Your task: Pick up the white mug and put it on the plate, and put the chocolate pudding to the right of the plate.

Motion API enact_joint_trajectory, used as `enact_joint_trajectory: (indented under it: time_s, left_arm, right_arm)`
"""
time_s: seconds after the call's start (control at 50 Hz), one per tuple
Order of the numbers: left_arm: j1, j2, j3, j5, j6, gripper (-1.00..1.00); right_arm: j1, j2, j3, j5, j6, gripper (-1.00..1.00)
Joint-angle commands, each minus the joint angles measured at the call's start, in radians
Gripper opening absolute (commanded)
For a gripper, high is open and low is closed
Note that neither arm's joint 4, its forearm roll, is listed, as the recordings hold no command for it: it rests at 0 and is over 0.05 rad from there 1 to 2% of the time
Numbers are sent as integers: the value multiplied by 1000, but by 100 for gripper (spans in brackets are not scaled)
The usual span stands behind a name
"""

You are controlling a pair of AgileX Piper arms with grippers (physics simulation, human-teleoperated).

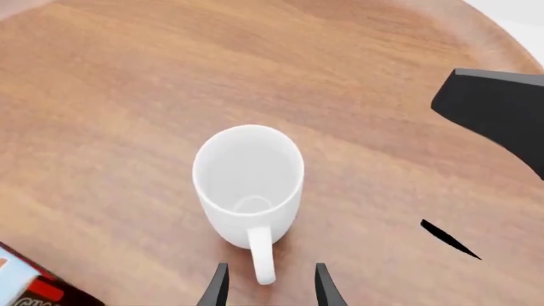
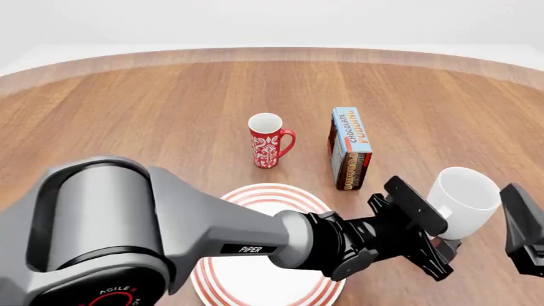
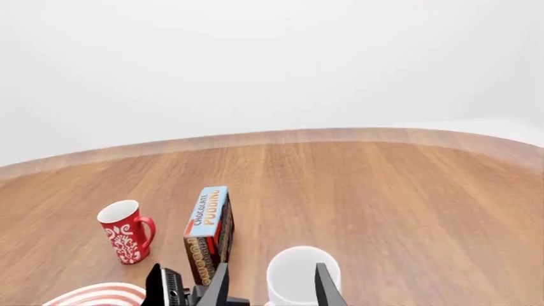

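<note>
Closing on the thin handle between its parted fingers, the left pincer risked tipping the white mug; the right pincer, also parted, waited nearby.

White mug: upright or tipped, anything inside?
Upright and empty. The white mug stands on the table with its mouth up, and the left wrist view shows its bare white bottom.

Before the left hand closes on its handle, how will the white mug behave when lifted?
The white mug looks like glossy ceramic, so probably stiff, slippery and breakable. Held only by its handle, between the left hand's open fingers, it may swing or tilt. It stands upright, so rolling seems unlikely.
</note>
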Motion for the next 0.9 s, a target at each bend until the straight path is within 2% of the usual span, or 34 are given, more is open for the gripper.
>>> enact_joint_trajectory:
  time_s: [0.02, 0.9]
  left_arm:
    - [4, 10, -10, 12, -2, 100]
    - [9, 11, -39, 87, -30, 100]
  right_arm:
    - [0, -32, 0, 32, 3, 100]
    - [-2, -51, -3, 53, 6, 100]
